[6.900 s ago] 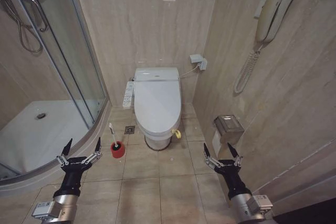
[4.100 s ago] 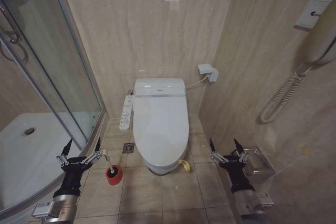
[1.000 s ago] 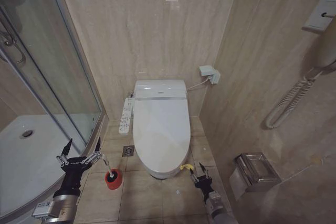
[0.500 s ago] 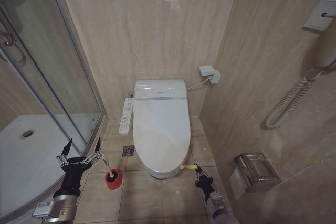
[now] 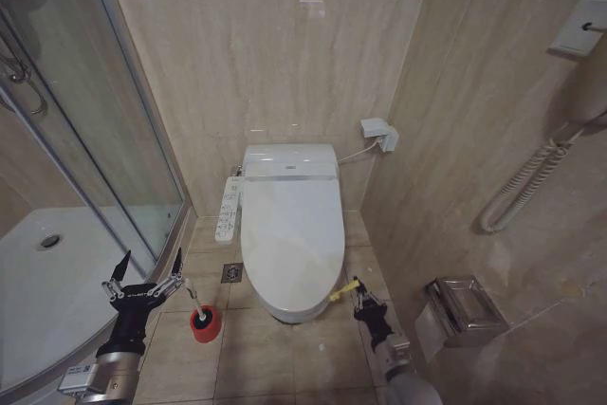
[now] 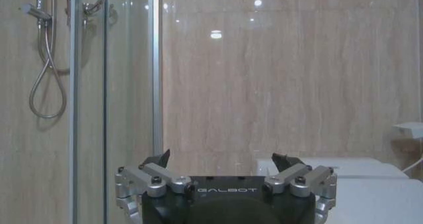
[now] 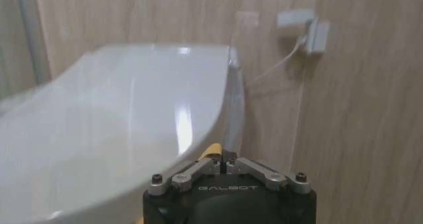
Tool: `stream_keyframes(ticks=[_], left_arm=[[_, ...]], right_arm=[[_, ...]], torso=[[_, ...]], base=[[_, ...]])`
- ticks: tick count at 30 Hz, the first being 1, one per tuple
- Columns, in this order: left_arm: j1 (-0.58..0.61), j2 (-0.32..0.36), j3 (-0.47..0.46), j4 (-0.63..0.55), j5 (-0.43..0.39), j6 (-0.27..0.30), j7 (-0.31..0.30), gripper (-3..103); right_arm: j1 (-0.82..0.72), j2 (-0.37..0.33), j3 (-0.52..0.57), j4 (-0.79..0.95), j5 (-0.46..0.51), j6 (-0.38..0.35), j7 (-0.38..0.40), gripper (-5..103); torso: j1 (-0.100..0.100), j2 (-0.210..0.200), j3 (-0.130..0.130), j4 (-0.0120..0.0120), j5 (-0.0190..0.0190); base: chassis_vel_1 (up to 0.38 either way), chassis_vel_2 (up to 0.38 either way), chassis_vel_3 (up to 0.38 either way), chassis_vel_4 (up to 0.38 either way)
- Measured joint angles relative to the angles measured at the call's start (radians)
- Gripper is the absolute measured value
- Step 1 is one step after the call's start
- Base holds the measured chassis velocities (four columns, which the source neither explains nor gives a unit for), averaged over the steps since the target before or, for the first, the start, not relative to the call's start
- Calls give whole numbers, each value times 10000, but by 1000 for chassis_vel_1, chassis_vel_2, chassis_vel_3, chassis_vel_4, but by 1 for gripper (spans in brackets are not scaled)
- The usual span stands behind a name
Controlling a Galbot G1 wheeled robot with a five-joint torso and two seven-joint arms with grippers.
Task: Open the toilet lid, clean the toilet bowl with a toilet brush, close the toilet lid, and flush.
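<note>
The white toilet lid [image 5: 289, 234] lies down over the toilet bowl, which is hidden under it. A yellow tab sticks out from the lid's front right edge. My right gripper [image 5: 361, 300] is low on the floor side, right of the lid's front, shut on that tab. In the right wrist view the gripper [image 7: 222, 160] pinches the tab [image 7: 213, 149] beside the glossy lid [image 7: 132, 115]. The toilet brush [image 5: 202, 320] stands in its red holder on the floor, left of the toilet. My left gripper [image 5: 144, 277] hovers open just left of the brush, also seen open in the left wrist view [image 6: 221, 159].
A glass shower door [image 5: 104, 139] and white shower tray [image 5: 38, 272] close off the left. A control panel [image 5: 228, 208] sticks out from the toilet's left side, with a floor drain [image 5: 232, 273] below it. A metal paper holder [image 5: 460, 308] and a coiled phone cord [image 5: 526, 182] hang on the right wall.
My right gripper has closed on the yellow tab, which now slants. The left arm has not moved.
</note>
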State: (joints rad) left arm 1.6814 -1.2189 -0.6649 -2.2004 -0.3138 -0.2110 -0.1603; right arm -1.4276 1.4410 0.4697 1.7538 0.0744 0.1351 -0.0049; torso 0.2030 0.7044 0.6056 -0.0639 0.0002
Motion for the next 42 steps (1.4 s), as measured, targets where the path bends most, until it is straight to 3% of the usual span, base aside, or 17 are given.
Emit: stream_keyframes(ticks=[10, 18, 30, 42], left_arm=[[0, 0, 0, 0, 0, 0, 0, 100], [0, 0, 0, 0, 0, 0, 0, 100], [0, 0, 0, 0, 0, 0, 1, 100], [0, 0, 0, 0, 0, 0, 0, 100]], right_arm=[[-8, -58, 427, 2092, 1017, -621, 424, 1], [579, -45, 736, 2667, 1939, -1213, 621, 1], [943, -96, 894, 2585, 1653, -300, 365, 1], [845, -231, 892, 2702, 1786, -260, 296, 1]], torso=[[-1, 0, -1, -1, -2], [0, 0, -1, 1, -2], [0, 0, -2, -3, -3], [-2, 1, -2, -2, -3]], base=[[0, 0, 0, 0], [0, 0, 0, 0], [0, 0, 0, 0], [0, 0, 0, 0]])
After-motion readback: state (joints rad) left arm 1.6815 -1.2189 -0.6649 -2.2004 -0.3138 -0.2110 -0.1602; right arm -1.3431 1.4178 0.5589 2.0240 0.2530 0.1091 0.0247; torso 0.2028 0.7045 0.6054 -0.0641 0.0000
